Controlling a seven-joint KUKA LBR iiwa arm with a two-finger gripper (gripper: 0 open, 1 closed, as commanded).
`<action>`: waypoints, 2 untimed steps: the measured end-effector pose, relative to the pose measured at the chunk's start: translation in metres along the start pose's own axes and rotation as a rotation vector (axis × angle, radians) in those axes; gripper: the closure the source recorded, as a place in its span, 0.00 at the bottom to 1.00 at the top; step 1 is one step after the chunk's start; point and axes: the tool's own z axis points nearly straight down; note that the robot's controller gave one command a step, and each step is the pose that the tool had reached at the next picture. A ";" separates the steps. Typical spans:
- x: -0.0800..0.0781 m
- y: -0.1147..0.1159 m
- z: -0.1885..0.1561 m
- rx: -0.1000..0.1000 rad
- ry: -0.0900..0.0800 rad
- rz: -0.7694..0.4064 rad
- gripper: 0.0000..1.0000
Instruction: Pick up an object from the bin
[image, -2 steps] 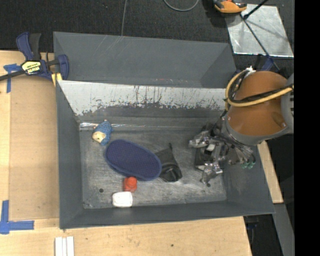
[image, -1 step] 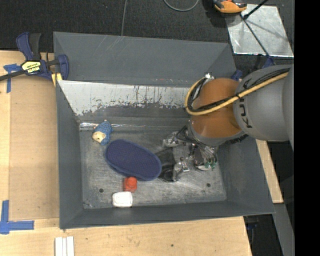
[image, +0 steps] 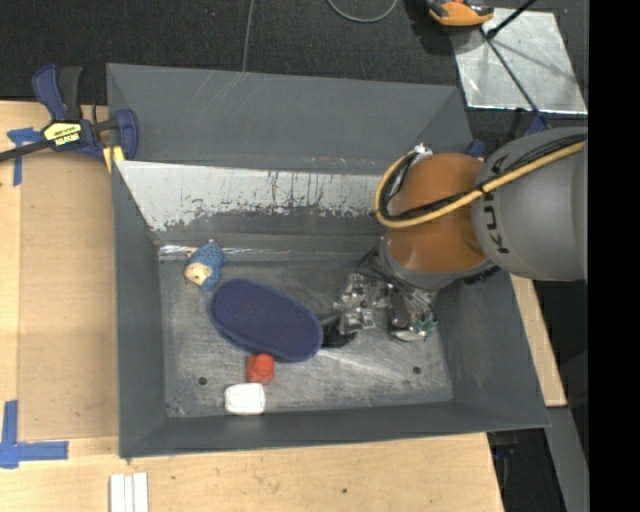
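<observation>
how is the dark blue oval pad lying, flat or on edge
Flat: the dark blue oval pad shows its broad face on the bin floor.

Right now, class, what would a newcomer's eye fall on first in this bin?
The arm's orange-covered wrist dominates the right side, its gripper low over the bin floor. Left of it lies a big dark blue oval pad, with a small red piece and white block near its lower edge.
</observation>
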 end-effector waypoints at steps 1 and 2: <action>-0.011 0.001 -0.116 0.001 -0.005 -0.008 1.00; -0.006 -0.022 -0.234 0.001 -0.005 0.060 1.00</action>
